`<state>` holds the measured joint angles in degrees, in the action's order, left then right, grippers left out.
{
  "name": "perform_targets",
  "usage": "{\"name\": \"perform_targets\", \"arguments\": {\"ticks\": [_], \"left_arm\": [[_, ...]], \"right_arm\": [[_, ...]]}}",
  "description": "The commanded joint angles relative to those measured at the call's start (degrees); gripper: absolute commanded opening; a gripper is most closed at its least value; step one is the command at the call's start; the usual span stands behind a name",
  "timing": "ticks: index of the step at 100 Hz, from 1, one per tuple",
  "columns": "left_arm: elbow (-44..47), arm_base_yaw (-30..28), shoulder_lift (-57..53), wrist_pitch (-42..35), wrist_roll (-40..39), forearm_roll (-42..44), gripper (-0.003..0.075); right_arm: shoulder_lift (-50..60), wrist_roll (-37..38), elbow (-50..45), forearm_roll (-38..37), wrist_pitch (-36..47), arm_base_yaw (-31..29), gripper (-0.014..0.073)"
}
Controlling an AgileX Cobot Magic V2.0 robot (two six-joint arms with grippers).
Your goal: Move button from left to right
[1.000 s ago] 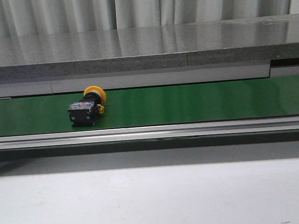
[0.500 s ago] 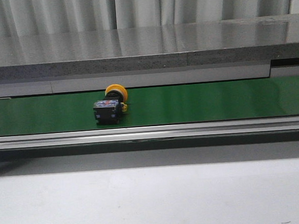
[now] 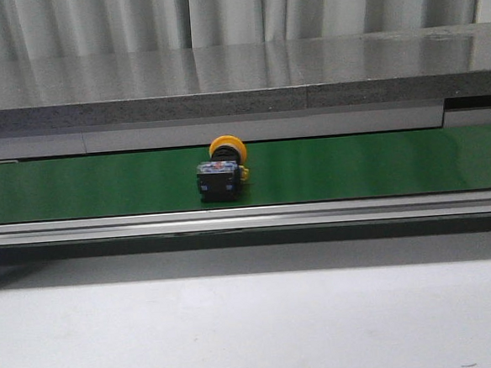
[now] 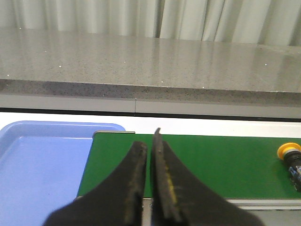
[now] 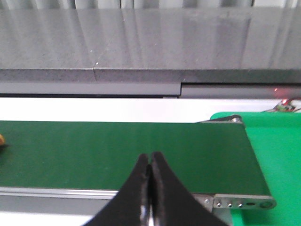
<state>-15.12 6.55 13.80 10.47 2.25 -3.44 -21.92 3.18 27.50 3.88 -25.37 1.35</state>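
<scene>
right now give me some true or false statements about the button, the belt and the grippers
1. The button lies on the green belt. True.
2. The left gripper holds the button. False: it is shut on nothing, and the button lies apart from it on the belt.
3. The button's cap is orange-yellow. True.
4. The right gripper is wide open. False: its fingers are closed together.
5. A blue tray sits beside the belt's end in the left wrist view. True.
</scene>
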Motion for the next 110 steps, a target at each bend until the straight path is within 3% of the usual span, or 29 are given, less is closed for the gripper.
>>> {"name": "perform_targets", "arguments": {"ticks": [1, 26, 65, 79, 98, 110], "left_arm": [[-1.5, 0.5, 0.5, -4.8, -0.4, -0.6, 0.0005], [-1.5, 0.5, 0.5, -4.8, -0.4, -0.6, 0.0005], [-1.5, 0.5, 0.5, -4.8, -0.4, -0.6, 0.0005], [-1.5, 0.5, 0.5, -4.8, -0.4, -0.6, 0.0005], [-1.5, 0.5, 0.5, -4.8, -0.4, -0.6, 0.0005], [-1.5, 0.5, 0.5, -4.8, -0.4, -0.6, 0.0005]], "right_arm": [[-7.0, 0.1, 5.1, 2.8, 1.2, 0.1, -0.0067], [-23.9, 0.1, 13.6, 3.0, -5.1, 0.1, -0.0067], [-37.3, 0.1, 17.4, 3.0, -3.9, 0.1, -0.0043], [-37.8, 0.0, 17.4, 3.0, -4.4, 0.1, 0.0121], [-37.8, 0.0, 17.4, 3.0, -4.4, 0.1, 0.0479], [-37.9, 0.0, 17.4, 3.5, -4.3, 0.1, 0.0542]]}}
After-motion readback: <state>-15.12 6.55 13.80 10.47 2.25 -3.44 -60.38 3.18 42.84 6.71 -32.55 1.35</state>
